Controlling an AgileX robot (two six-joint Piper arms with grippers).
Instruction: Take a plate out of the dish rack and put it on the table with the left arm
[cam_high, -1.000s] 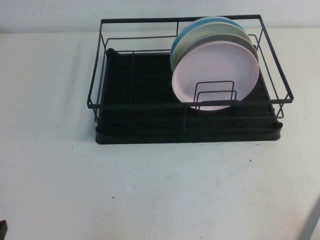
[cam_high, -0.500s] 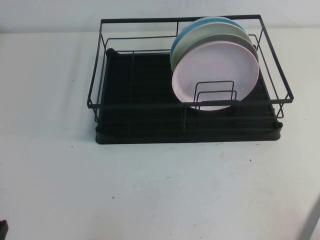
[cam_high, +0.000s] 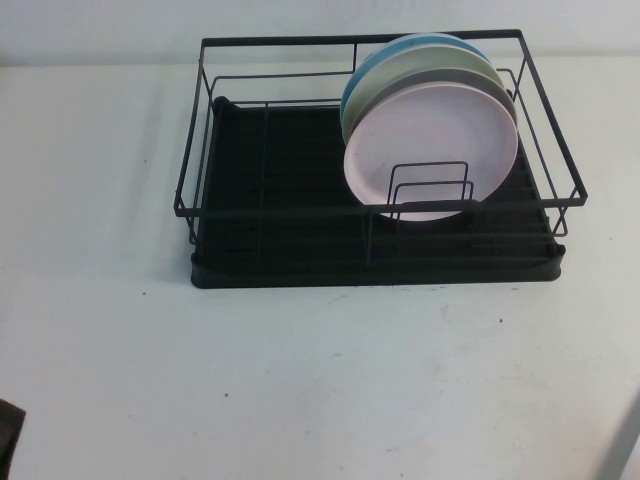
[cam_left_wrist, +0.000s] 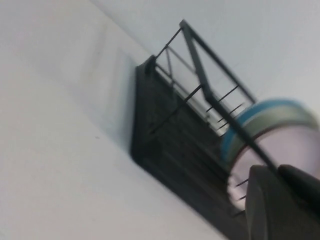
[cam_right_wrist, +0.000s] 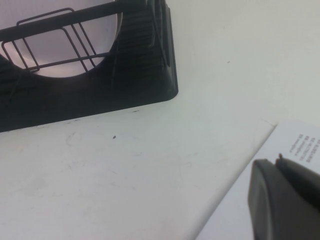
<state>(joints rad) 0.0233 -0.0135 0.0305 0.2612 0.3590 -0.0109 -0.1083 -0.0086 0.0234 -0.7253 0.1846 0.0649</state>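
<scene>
Standing on edge in the dish rack (cam_high: 300, 240) on the bench (cam_high: 320, 380), the plate (cam_high: 430, 150) is leaning (frontmost of four). Left gripper (cam_left_wrist: 282, 205) and right gripper (cam_right_wrist: 285, 200) are hovering well apart; cannot tell their opening.

One dish rack (cam_high: 380, 160), four plates upright in it, one pink plate (cam_high: 431, 150) frontmost

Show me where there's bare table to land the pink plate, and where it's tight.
The table is bare in front of the dish rack, and left of it. Crowding is in the rack's right half, where the plate leans ahead of three others. The left pincer sits near-left, short of the rack; the right pincer hangs at the table's near-right edge.
</scene>
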